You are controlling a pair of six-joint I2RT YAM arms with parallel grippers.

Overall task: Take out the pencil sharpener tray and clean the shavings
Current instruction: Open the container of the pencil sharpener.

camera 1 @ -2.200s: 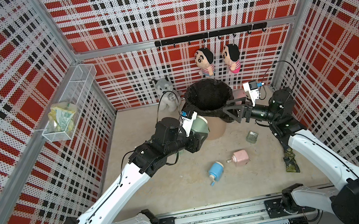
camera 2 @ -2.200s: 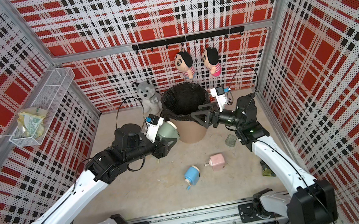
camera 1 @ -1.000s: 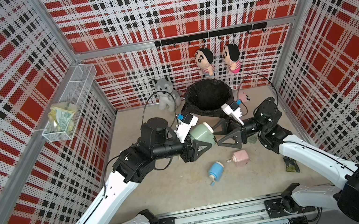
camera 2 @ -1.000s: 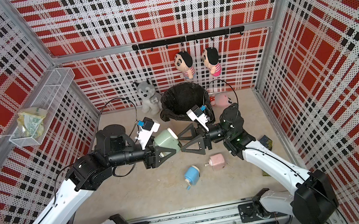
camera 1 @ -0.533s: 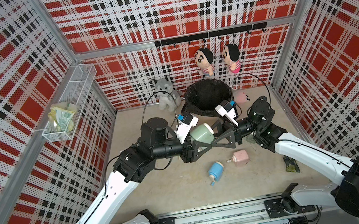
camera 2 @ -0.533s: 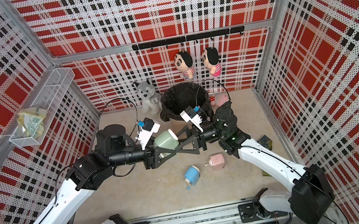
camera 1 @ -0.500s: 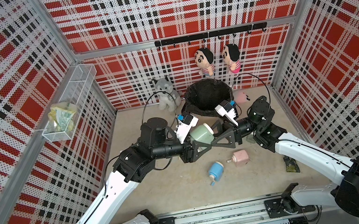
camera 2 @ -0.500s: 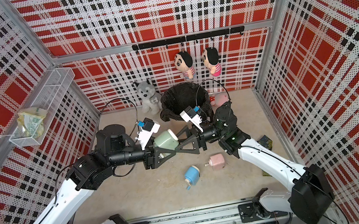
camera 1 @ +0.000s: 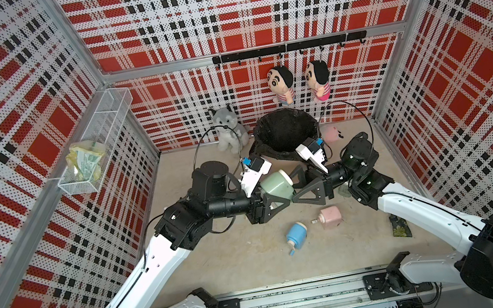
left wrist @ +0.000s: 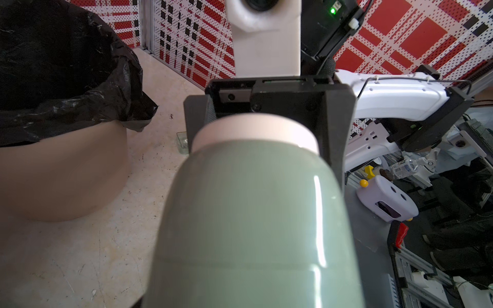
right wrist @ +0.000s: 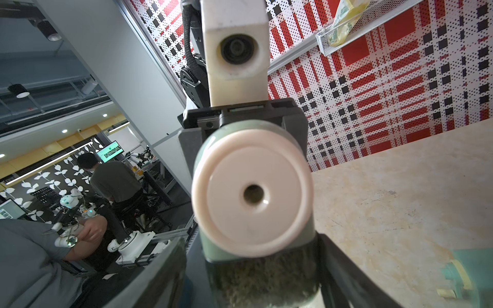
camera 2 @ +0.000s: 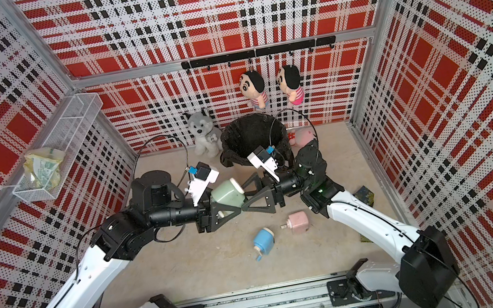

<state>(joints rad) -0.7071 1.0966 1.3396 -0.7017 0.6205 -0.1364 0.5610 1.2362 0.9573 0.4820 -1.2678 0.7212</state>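
An enclosure is walled on three sides by perforated panels in red, black and white plaid (camera 1: 248, 8), framed by silver aluminium posts (camera 1: 71, 38). Its base is formed by a beige marbled bench top (camera 1: 240, 264). A black hook rail (camera 1: 288, 47) is fixed across the back wall; a white wire-mesh basket (camera 1: 103, 117) is mounted on the left wall. In the right wrist view, a dim room beyond is lit by ceiling lights (right wrist: 64, 131), with a black wall patterned in white leaves (right wrist: 29, 186).

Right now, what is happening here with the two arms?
The left end effector holds the green pencil sharpener in the air, near the black-lined bin. The right end effector faces it, jaws on either side of its cream front; whether they grip I cannot tell.
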